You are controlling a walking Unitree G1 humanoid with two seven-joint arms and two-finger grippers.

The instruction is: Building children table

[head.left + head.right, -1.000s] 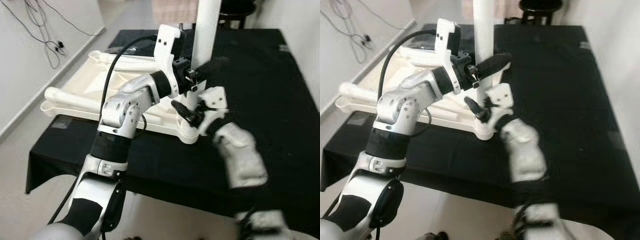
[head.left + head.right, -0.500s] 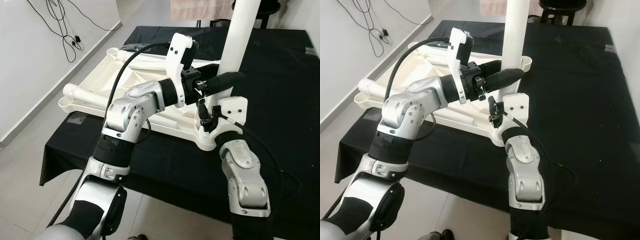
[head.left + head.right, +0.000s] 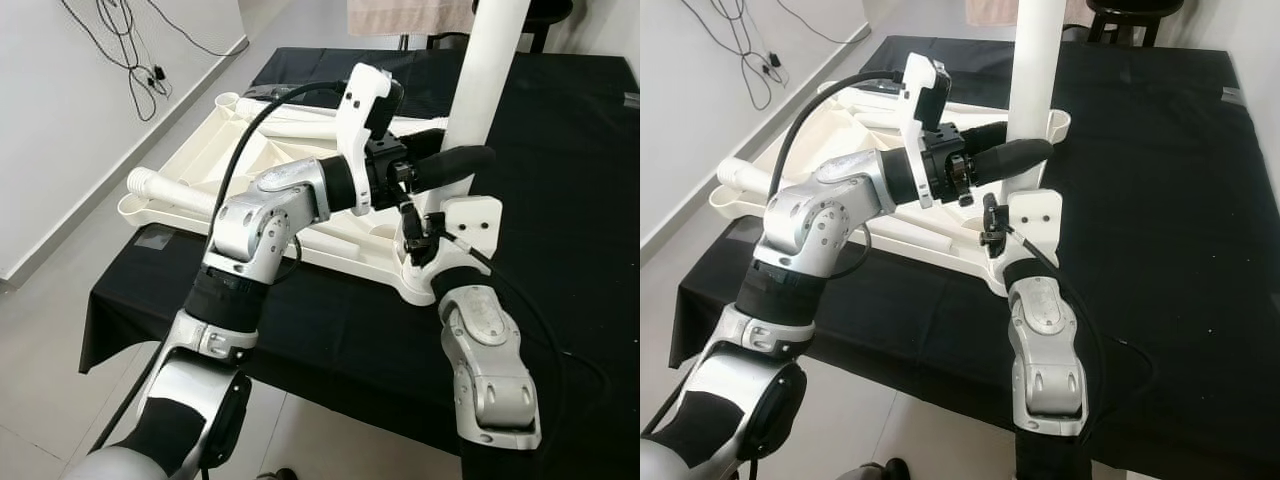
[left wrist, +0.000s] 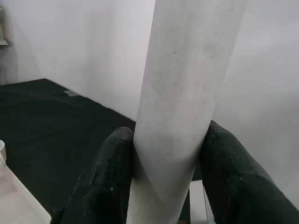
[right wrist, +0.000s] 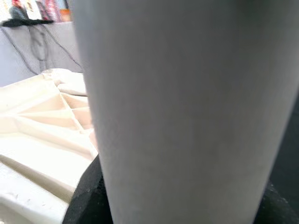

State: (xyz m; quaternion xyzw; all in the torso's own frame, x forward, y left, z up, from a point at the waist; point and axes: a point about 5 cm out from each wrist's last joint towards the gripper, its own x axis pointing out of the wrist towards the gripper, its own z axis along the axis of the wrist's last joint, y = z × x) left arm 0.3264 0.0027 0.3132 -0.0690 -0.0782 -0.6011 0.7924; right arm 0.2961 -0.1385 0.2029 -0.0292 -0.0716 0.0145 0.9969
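Note:
The white children's tabletop (image 3: 250, 165) lies upside down on the black-covered table (image 3: 330, 320). A white leg (image 3: 490, 70) stands upright in its near right corner socket (image 3: 412, 285). My left gripper (image 3: 462, 152) is shut on the leg at mid-height; in the left wrist view its black fingers (image 4: 108, 179) press both sides of the leg (image 4: 182, 88). My right gripper (image 3: 416, 228) is lower, shut on the leg just above the socket. The leg (image 5: 182, 102) is very close in the right wrist view.
A loose white leg (image 3: 165, 190) lies along the tabletop's near rim, and another lies at the back (image 3: 290, 128). Pale floor (image 3: 60, 320) runs along the table's left side, with cables (image 3: 140, 60) by the wall. A dark stool (image 3: 1130, 10) stands behind the table.
The camera has shifted and the picture has sharpened. My right arm, blurred a second ago, now holds still at the leg's base. The left gripper keeps its hold.

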